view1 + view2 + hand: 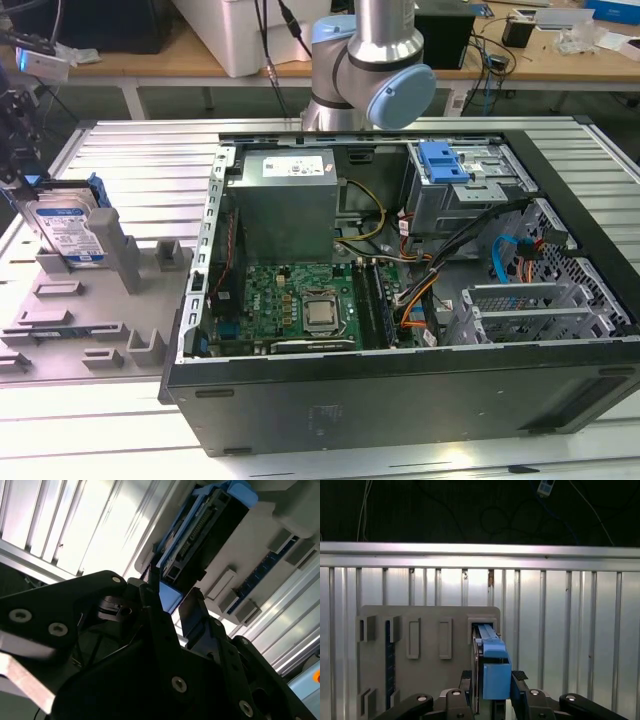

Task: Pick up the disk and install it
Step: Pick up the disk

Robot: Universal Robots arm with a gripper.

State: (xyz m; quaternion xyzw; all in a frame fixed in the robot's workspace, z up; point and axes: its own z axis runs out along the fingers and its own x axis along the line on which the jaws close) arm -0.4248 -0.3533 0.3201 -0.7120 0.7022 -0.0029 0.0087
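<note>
Straddling the upright disk (72, 228) at its end | end effector (496, 680) stood in line with its long axis | grip: could not tell

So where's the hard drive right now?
The hard drive stands on edge in a grey tray at the exterior view's left, beside the open computer case, not inside it.

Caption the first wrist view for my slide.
Gripper at the blue-framed disk, standing on edge in the grey fixture.
</note>
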